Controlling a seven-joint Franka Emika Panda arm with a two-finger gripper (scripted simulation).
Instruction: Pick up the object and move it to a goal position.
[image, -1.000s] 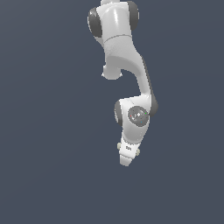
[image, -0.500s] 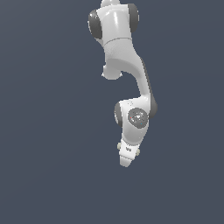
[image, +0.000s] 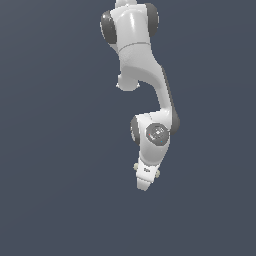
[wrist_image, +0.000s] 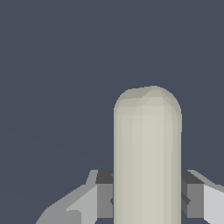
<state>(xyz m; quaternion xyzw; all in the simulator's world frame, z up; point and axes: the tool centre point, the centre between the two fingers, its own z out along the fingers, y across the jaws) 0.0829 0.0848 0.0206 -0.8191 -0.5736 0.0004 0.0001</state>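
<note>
The gripper (wrist_image: 147, 199) is clamped on the object (wrist_image: 147, 157), one cream rod with a rounded end. In the wrist view the two dark finger pads (wrist_image: 104, 192) press against its opposite sides, so the jaws stand only as far apart as the rod is thick. The rod sits squarely between the fingers and juts out past their tips. In the exterior view the one white arm (image: 150, 135) hangs downward against a plain dark backdrop, and the gripper (image: 144, 184) at its low end hides all but the ends of the rod.
</note>
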